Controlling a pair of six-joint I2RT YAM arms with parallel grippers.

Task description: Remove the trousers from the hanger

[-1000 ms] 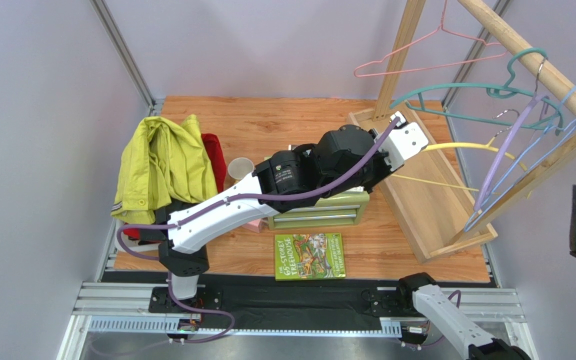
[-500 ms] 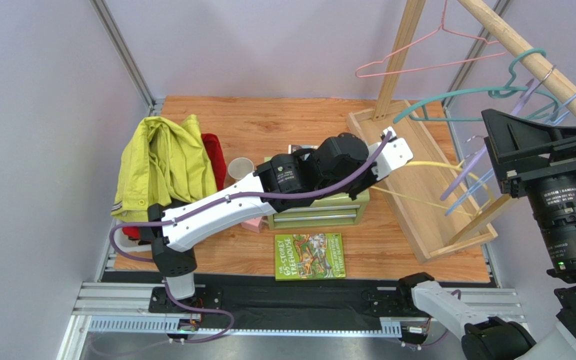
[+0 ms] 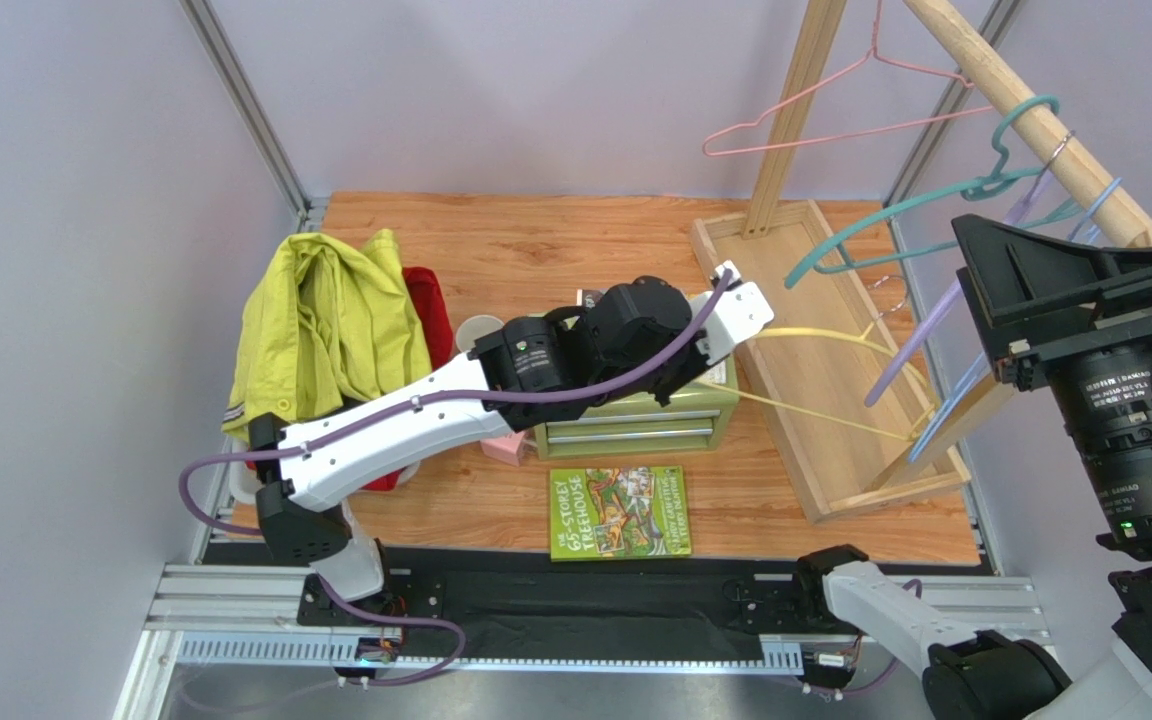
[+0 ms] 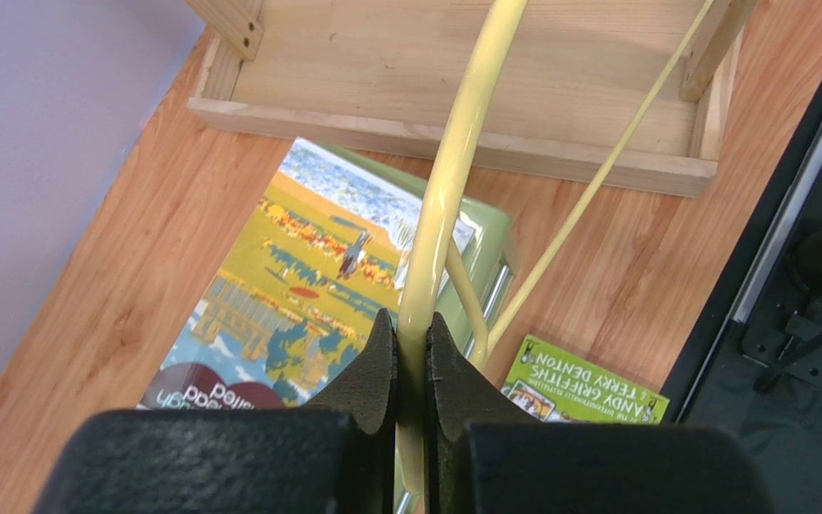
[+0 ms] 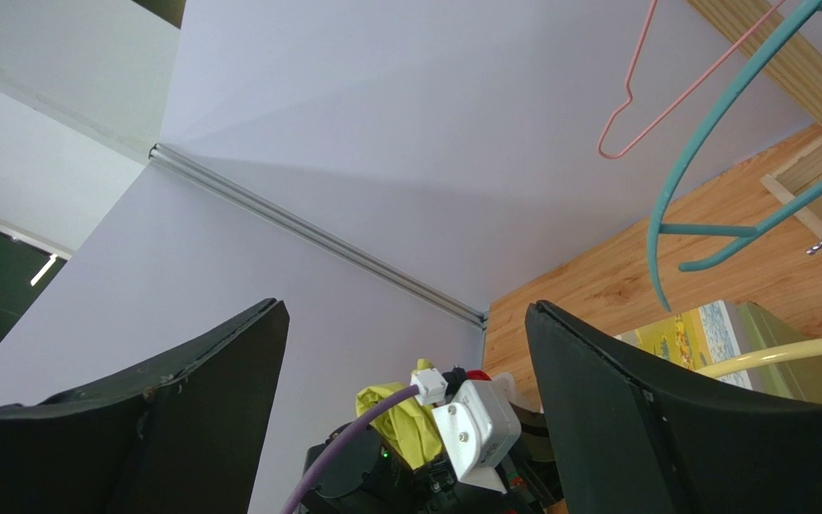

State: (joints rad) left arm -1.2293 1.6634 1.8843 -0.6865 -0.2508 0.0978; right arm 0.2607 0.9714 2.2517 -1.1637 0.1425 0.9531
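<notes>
My left gripper (image 4: 413, 353) clamps the bare yellow hanger (image 4: 458, 161), its hook end cut off; my right gripper (image 5: 405, 353) gapes empty. The trousers (image 3: 324, 323) lie heaped at the table's (image 3: 537, 248) left edge, the lower ones mostly hidden.

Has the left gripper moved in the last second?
Yes. The left gripper, shut on the yellow hanger, pulled back left, off the wooden tray toward the green box.
</notes>
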